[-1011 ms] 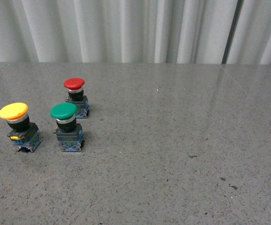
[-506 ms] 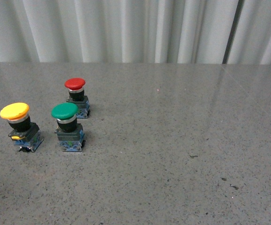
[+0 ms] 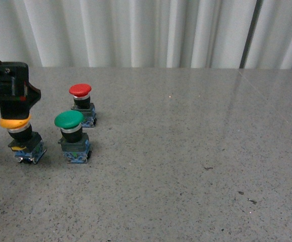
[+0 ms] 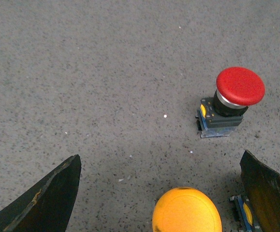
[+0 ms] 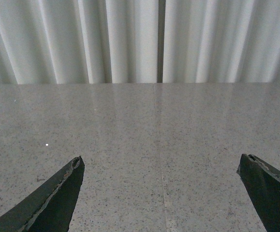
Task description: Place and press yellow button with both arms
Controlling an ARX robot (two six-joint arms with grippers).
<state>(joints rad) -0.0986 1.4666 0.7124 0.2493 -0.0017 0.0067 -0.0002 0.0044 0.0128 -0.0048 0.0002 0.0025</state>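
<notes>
Records one change against the frame of half a second ago: finds the left end effector (image 3: 14, 112) newly arrived in the front view, poised directly over the yellow button (image 3: 20, 137). Notes the black housing covering most of the yellow cap, with only a thin yellow rim visible beneath it. Cannot confirm contact with the cap from the front view.

Confirms from the left wrist view wide-spread fingers (image 4: 48, 198) with nothing gripped. Places the yellow cap between them, clear of both and nearer the finger on the side of the green button (image 3: 71, 132). Places the red button (image 3: 81, 101) beyond the fingertips, well apart from them. Locates the green button just beside the left end effector, on the side toward the middle of the worktop (image 3: 186, 151). Finds all three buttons upright and in the same positions as earlier.

Notes the right end effector (image 5: 160, 159) out of the front view. Sees it in its own wrist view with fingers wide apart, holding nothing, above the worktop and facing the white curtain (image 5: 130, 43).
</notes>
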